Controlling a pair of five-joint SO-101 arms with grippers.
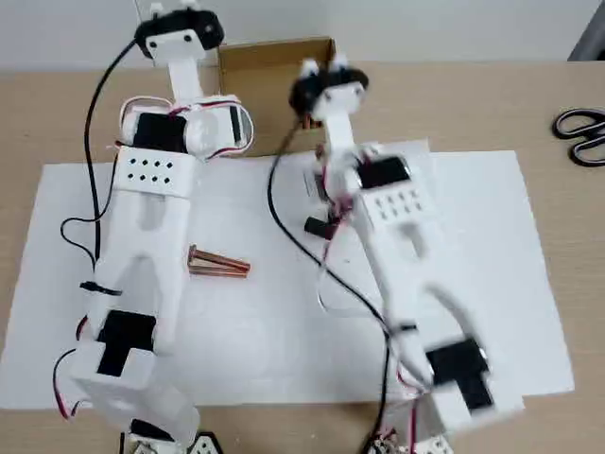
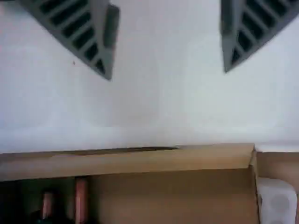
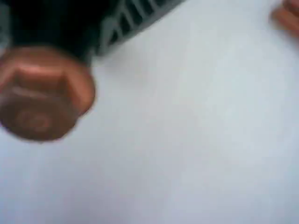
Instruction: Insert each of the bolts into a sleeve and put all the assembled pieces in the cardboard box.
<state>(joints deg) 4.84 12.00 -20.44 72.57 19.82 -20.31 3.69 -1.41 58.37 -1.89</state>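
Counter [image 1: 529,104] of pale wood, with a white paper sheet [image 1: 284,331] spread over its middle. The cardboard box [image 1: 274,57] sits at the far edge with its top open, just beyond the sheet. Scissors [image 1: 581,132] lie well off to the right on bare wood.

The left arm is extended toward the box's left side. The left tool [image 2: 167,72] hangs above the box rim with its fingers [image 2: 93,37] spread wide and nothing between them. In the left wrist view the box interior lies below. Two copper boxed pieces [image 2: 80,198] sit close together in the shadowed end.

The right tool [image 3: 93,46] is clamped on a bolt [image 3: 42,93]. The bolt is copper, and its hex head faces the wrist camera, very close and blurred. I cannot tell whether a sleeve is on its shank. The high view places this tool just in front of the box's near right corner, over the sheet's far edge.

A loose pair [image 1: 219,262] of copper rods lies side by side on the sheet. They touch each other and sit between the arms, nearer the left one, with a flared head at the left end. Whether they are bolt or sleeve is unclear. A copper blur [image 3: 286,16] shows at the edge of the right wrist view, too soft to name.
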